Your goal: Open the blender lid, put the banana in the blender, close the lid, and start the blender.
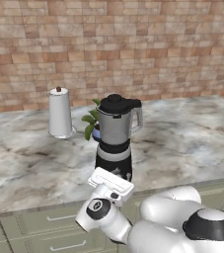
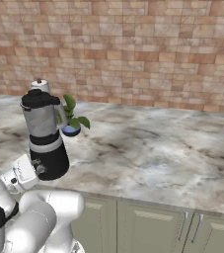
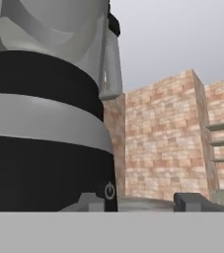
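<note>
Claw part-open – at blender base

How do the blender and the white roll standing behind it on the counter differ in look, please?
The blender is a translucent grey jar on a black base; the white roll is opaque and plain. The blender has a side handle and wide black lid; the roll has a small dark knob. Both stand upright.
</note>
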Tool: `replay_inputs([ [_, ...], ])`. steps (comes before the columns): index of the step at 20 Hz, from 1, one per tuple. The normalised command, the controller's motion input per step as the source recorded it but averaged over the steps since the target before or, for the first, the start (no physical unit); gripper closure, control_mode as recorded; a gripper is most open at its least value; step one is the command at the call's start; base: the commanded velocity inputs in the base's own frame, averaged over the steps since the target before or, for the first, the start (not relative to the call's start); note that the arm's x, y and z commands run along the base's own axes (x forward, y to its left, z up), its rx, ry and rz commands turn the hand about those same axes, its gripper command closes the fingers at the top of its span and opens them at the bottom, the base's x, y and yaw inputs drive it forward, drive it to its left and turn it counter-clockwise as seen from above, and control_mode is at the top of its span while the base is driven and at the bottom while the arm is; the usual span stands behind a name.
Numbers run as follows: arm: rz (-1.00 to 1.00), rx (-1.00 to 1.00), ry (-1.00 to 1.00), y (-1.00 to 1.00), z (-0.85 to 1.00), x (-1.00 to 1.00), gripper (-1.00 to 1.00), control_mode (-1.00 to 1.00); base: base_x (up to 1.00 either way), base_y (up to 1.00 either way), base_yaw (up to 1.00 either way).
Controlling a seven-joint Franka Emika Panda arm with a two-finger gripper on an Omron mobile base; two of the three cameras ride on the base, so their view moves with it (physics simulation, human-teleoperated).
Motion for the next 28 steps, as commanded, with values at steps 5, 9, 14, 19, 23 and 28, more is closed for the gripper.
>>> replay_inputs([
  [5,0.0,0.0,-0.03,-0.03,0.35,-0.01,-1.0,-1.0,0.0,0.0,0.0],
  [9,0.0,0.0,-0.06,-0.11,0.43,-0.2,-1.0,-1.0,0.0,0.0,0.0],
  [14,0.0,0.0,-0.12,-0.09,0.49,-0.72,-1.0,-1.0,0.0,0.0,0.0],
  [19,0.0,0.0,-0.17,0.0,0.66,-0.68,-1.0,-1.0,0.0,0.0,0.0],
  [23,0.0,0.0,-0.17,0.0,0.74,-0.58,-1.0,-1.0,0.0,0.0,0.0],
  [28,0.0,0.0,-0.16,0.0,0.69,-0.57,-1.0,-1.0,0.0,0.0,0.0],
])
